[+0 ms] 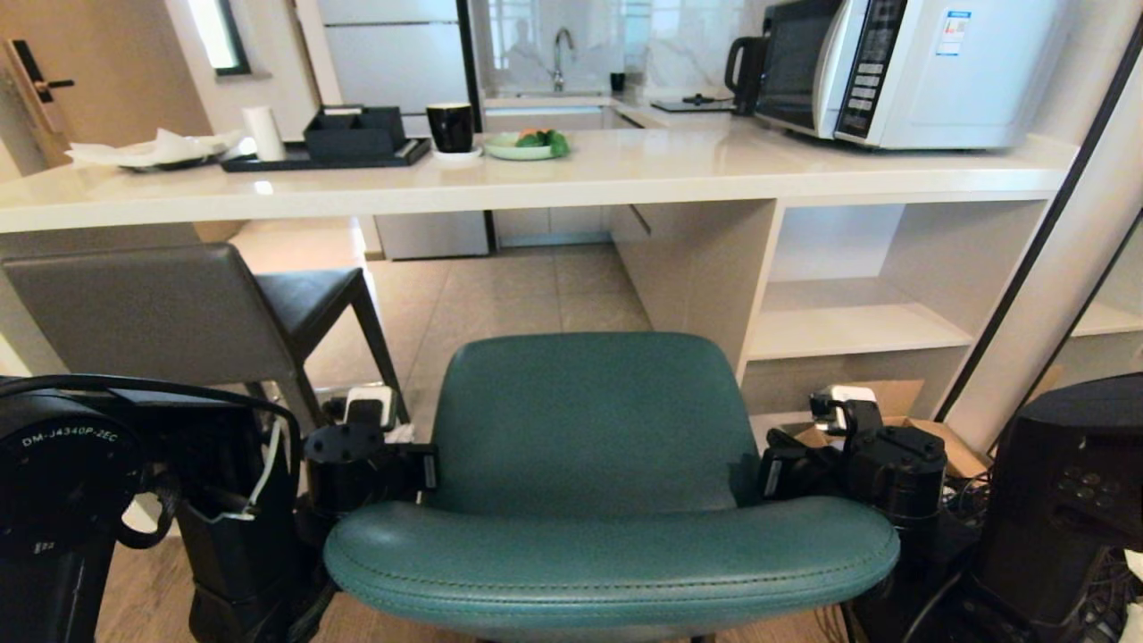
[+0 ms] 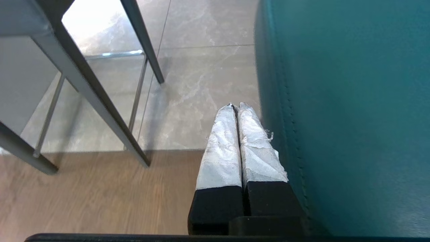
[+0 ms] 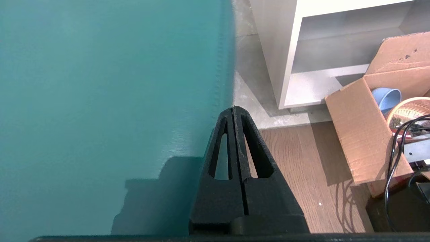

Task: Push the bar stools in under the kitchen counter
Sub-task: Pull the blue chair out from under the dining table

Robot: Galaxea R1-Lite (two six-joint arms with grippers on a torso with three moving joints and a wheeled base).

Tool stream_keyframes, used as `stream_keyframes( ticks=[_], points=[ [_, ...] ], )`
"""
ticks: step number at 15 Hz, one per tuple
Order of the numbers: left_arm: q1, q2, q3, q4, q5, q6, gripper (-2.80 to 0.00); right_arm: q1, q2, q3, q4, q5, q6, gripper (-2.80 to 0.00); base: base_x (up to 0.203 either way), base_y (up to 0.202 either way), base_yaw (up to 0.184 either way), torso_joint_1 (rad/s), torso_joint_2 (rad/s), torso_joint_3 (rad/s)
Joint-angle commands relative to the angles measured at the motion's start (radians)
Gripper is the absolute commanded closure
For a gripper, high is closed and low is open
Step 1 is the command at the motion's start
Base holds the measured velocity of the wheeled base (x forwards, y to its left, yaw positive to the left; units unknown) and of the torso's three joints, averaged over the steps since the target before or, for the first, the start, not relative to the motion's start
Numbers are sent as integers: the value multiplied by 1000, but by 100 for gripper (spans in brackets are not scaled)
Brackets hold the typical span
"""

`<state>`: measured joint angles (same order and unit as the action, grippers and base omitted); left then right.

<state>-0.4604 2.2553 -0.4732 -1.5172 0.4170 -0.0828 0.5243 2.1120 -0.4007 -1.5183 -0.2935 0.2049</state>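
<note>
L fingers: white-wrapped pair pressed together, nothing between them; they lie along the teal stool's side seam.
R fingers: black pair closed tip to tip, holding nothing; they run beside the teal stool's other side.
L gripper: at the stool seat's left edge, ahead of the back.
R gripper: at the seat's right edge, level w/ the left one.
Teal stool: centre foreground, between both arms, back toward the robot, facing the counter; seat front near the counter's white panel side, not under the top.
Grey stool: to the left, seat partly under the slab, square back sticking out.
Kitchen counter: white slab across the view; shelf cubbies below on the right.
On top: microwave, black mug, green plate, black tray.
Floor, right: open cardboard box beside the cubbies.
</note>
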Motion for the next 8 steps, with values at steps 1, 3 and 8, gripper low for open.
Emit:
stream_keyframes(
  ticks=[1, 3, 8],
  points=[
    [13, 12, -27, -13, 5, 10, 0, 36, -24, 12, -10, -1, 1, 0, 0, 0, 0, 0, 0, 0],
    [27, 20, -56, -13, 1, 19, 0, 44, -57, 43, -7, -1, -1, 0, 0, 0, 0, 0, 0, 0],
    [40, 61, -78, -13, -1, 32, 0, 42, -136, 60, 45, 0, -11, 0, 0, 0, 0, 0, 0, 0]
  ],
)
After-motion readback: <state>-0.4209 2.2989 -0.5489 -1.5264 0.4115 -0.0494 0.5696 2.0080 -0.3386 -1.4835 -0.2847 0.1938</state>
